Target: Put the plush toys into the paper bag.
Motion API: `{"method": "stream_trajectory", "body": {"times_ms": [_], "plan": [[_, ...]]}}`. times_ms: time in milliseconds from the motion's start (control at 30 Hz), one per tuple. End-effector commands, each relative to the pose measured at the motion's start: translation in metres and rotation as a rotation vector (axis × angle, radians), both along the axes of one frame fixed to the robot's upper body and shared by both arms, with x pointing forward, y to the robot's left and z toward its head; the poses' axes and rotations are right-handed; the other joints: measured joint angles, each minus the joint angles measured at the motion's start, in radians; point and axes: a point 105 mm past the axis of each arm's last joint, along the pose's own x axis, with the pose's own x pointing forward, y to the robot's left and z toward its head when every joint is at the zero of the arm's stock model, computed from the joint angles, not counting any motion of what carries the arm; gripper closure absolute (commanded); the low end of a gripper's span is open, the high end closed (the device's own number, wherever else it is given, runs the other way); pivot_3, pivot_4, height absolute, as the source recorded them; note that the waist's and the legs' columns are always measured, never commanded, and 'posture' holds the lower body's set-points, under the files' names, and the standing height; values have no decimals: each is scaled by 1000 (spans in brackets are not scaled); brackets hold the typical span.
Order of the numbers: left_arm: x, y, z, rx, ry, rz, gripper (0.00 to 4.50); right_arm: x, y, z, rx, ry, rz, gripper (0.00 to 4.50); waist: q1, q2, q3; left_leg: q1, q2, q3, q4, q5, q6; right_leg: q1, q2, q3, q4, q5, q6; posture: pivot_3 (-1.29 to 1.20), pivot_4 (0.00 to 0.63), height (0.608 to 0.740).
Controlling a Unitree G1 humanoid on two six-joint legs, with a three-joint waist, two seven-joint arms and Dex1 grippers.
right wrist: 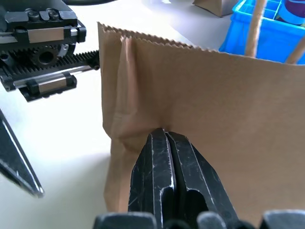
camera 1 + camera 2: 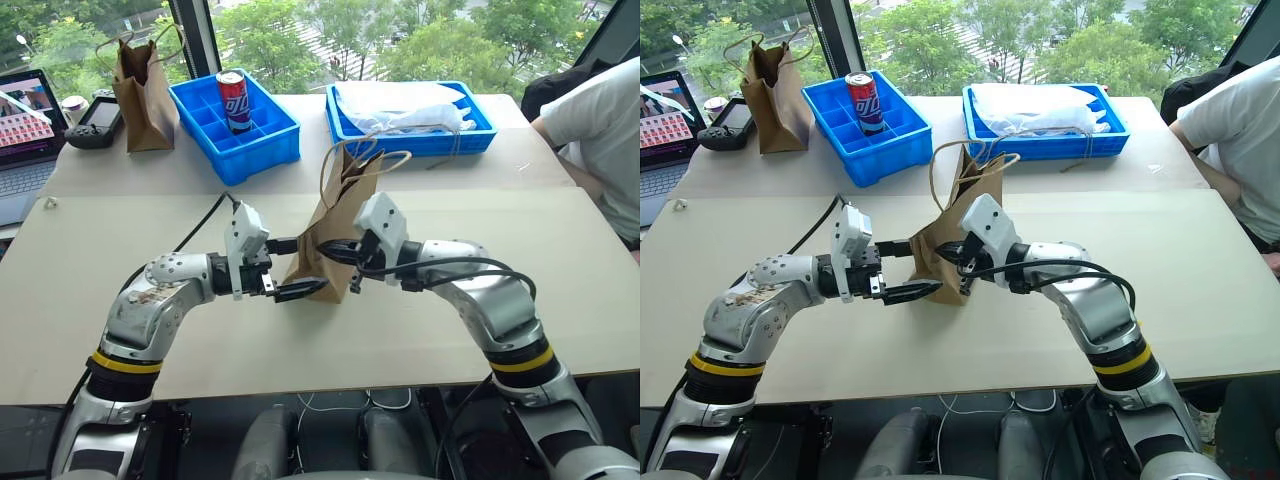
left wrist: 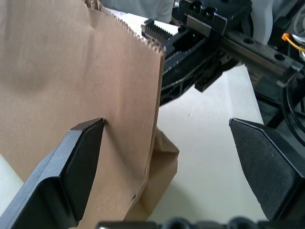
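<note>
The right gripper (image 1: 164,138) has its two black fingers pressed flat together, their tips against the brown side wall of the paper bag (image 2: 335,225); whether any paper is caught between them cannot be told. The left gripper (image 2: 295,290) reaches in from the other side with its fingers spread wide: one finger (image 3: 81,157) lies against the bag's broad face, the other stands well clear of it over the bare tabletop (image 2: 560,290). The bag stands upright between the two grippers, near the middle of the near tabletop, its sawtooth top edge open and its thin twine loop handles (image 2: 365,160) rising above it. Toward the far edge sit a blue divided bin (image 2: 265,140) holding a red drink can (image 2: 235,100), and beside it a blue tray (image 2: 410,140) with white plastic wrapping in it. Near the far left corner stands a narrower, darker brown bag (image 2: 145,90), with a handheld controller (image 2: 95,125) and a laptop (image 2: 25,135) beside it. A person in a white sleeve (image 2: 600,130) sits at the right edge.
</note>
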Motion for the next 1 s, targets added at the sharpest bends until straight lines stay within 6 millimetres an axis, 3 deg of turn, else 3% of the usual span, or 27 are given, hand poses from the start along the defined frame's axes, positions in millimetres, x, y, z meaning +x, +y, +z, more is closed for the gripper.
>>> {"method": "stream_trajectory", "body": {"times_ms": [33, 233, 267, 333, 633, 800, 1000], "plan": [[1, -8, 13, 9, -59, 4, 0, -1, 7, 14, 12, -67, 16, 4404, 0, 0, 0, 0, 0, 0, 0, 0, 0, 0, 0, 0, 0, 0, 0, 0, 150, 740], [9, -11, -2, 62, -25, 70, 0, 3, 7, 14, 9, -73, -5, 4404, 0, 0, 0, 1, 0, 0, 0, 0, -1, 0, 1, 0, 0, 0, 0, 0, 150, 740], [11, -11, -3, 60, -18, 84, 527, 3, 7, 14, 9, -74, -7, 4500, 0, 0, 0, 1, 0, 0, 0, 0, -1, 0, 1, 0, 0, 0, 0, 0, 150, 740], [13, -11, -4, 57, -11, 98, 994, 3, 7, 14, 9, -75, -8, 4500, 0, 0, 0, 1, 0, 0, 0, 0, -1, 0, 1, 0, 0, 0, 0, 0, 150, 740], [25, -8, -3, 67, -28, 140, 4292, 3, 10, 14, 14, -75, -9, 4500, 0, 0, 0, 1, 0, 0, 0, 1, -1, 0, 2, 0, 1, 0, -1, 0, 150, 740], [32, 3, 3, 100, -56, 143, 4431, -9, -2, 28, -1, -81, 15, 4500, 1, 0, 0, 1, 1, 0, 0, 1, -1, 0, 2, 0, 1, 0, -1, 0, 150, 740], [36, 17, 25, 144, -161, 20, 4431, -58, -37, 33, -100, 48, 126, 4500, 2, 0, 0, 0, 1, -1, 0, 0, -1, 0, 2, 0, -1, 0, -1, 0, 150, 740]]}}
